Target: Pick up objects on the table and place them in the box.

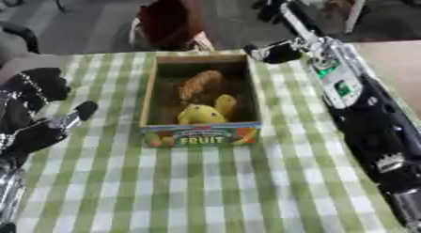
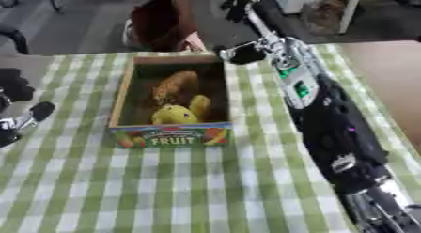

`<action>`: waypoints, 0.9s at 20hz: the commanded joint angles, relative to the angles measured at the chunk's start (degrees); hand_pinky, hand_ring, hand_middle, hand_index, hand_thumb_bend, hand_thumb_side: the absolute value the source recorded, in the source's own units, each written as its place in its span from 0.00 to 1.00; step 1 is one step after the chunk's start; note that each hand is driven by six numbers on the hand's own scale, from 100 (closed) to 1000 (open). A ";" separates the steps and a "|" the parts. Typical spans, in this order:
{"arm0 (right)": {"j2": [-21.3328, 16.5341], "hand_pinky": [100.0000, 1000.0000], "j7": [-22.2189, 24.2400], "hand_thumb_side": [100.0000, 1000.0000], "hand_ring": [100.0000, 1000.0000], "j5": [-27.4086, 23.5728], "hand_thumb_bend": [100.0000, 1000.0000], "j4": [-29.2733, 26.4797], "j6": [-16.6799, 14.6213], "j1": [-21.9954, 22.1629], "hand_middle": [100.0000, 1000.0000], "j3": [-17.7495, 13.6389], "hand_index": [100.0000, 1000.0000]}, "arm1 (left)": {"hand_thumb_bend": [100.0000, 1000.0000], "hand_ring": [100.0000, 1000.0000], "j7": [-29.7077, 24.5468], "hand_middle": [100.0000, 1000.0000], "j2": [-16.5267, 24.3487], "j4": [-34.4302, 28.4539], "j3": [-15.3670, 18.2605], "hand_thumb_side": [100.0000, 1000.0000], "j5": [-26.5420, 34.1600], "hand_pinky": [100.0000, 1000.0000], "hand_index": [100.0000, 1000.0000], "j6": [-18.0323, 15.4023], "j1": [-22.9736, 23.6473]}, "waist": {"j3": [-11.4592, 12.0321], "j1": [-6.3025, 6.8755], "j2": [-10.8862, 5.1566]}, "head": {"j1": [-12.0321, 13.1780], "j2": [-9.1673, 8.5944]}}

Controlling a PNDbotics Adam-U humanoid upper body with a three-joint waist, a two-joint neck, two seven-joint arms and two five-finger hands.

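A cardboard box (image 1: 202, 135) with a "FRUIT" label on its front wall stands in the middle of the checked tablecloth. Inside lie a yellow fruit-shaped object (image 1: 203, 112) and an orange-brown ridged object (image 1: 200, 83) behind it. My right arm comes up along the right side of the table. Its right hand (image 1: 276, 52) hangs open above the box's far right corner, fingers spread upward, holding nothing. My left hand (image 1: 39, 107) hovers open at the left edge of the table, well away from the box, thumb pointing toward it.
The green-and-white checked cloth (image 1: 206, 190) covers the table in front of the box. A bare wooden surface (image 1: 399, 63) lies to the right. A dark red shape (image 1: 168, 20) stands just past the far edge behind the box.
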 commanded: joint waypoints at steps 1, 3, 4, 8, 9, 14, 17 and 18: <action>-5.71 0.65 -3.97 0.00 0.66 -8.39 0.23 -9.35 2.90 1.98 0.59 -1.30 0.78 | 0.72 0.60 0.72 0.53 1.81 -0.41 0.92 0.07 -0.21 0.67 0.68 -0.17 -0.29 | -0.29 -0.27 -0.85 | 0.87 0.27; -7.90 0.62 -6.10 0.00 0.66 -12.43 0.15 -13.95 4.84 5.20 0.58 -2.22 0.78 | 0.72 0.61 0.97 0.54 1.88 -0.38 1.00 0.07 -0.15 0.67 0.68 -0.26 -0.18 | -0.70 -0.33 -0.69 | 1.32 0.19; -8.70 0.61 -7.04 0.00 0.65 -14.13 0.13 -15.94 5.66 6.92 0.58 -2.77 0.78 | 0.72 0.61 1.06 0.54 1.94 -0.35 1.06 0.07 -0.14 0.67 0.68 -0.28 -0.09 | -0.91 -0.34 -0.61 | 1.54 0.20; -9.60 0.60 -9.72 0.00 0.65 -19.19 0.06 -21.88 7.80 13.71 0.58 -5.14 0.77 | 0.72 0.60 1.58 0.53 1.91 -0.24 1.41 0.07 -0.06 0.67 0.67 -0.36 0.35 | -1.49 -0.36 -0.37 | 2.74 0.36; -9.46 0.60 -10.21 0.00 0.65 -20.21 0.06 -23.07 8.03 15.57 0.57 -5.86 0.77 | 0.72 0.60 1.67 0.53 1.90 -0.21 1.45 0.07 -0.03 0.67 0.67 -0.37 0.41 | -1.61 -0.34 -0.25 | 3.23 0.57; -7.69 0.59 -13.25 0.00 0.63 -23.51 0.01 -26.70 8.35 23.55 0.56 -8.70 0.76 | 0.72 0.59 1.95 0.53 1.69 0.05 1.68 0.07 -0.07 0.67 0.66 -0.34 1.01 | -2.10 -0.46 0.07 | 4.86 2.24; -6.51 0.59 -14.43 0.00 0.63 -24.45 0.01 -27.81 8.41 26.51 0.56 -9.86 0.75 | 0.72 0.59 1.95 0.53 1.68 0.30 1.69 0.07 -0.17 0.67 0.66 -0.25 1.54 | -2.34 -0.44 0.03 | 5.82 3.63; -6.08 0.59 -14.75 0.00 0.63 -24.72 0.01 -28.11 8.44 27.38 0.55 -10.18 0.75 | 0.72 0.59 2.00 0.53 1.62 0.34 1.76 0.07 -0.15 0.67 0.66 -0.30 1.74 | -2.36 -0.50 0.00 | 6.00 3.89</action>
